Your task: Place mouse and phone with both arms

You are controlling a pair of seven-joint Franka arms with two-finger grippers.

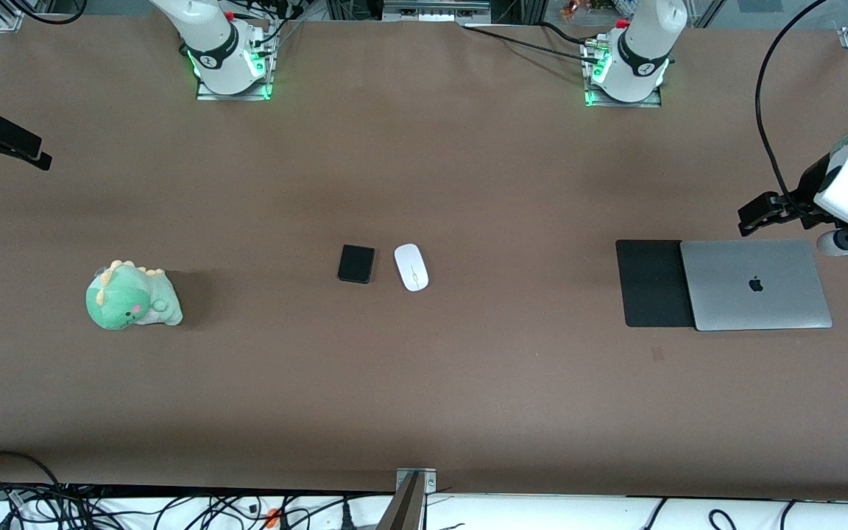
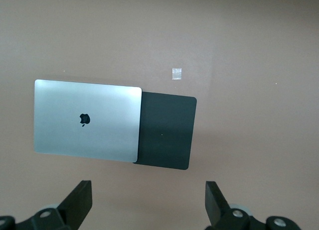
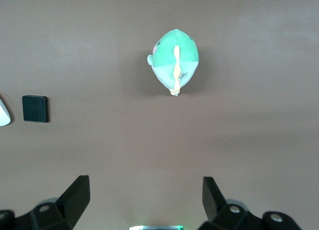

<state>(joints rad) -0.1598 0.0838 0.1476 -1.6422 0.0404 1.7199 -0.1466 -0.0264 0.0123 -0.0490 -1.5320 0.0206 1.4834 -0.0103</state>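
Observation:
The white mouse and the black phone lie side by side at the middle of the table, the phone toward the right arm's end. The right wrist view shows the phone and a sliver of the mouse. My left gripper is open and empty, up in the air by the laptop at the left arm's end; its fingers stand wide apart. My right gripper is open and empty, up over the table's right arm end, with its fingers wide apart.
A closed silver laptop lies partly on a black mouse pad at the left arm's end; both show in the left wrist view, laptop and pad. A green plush dinosaur sits at the right arm's end.

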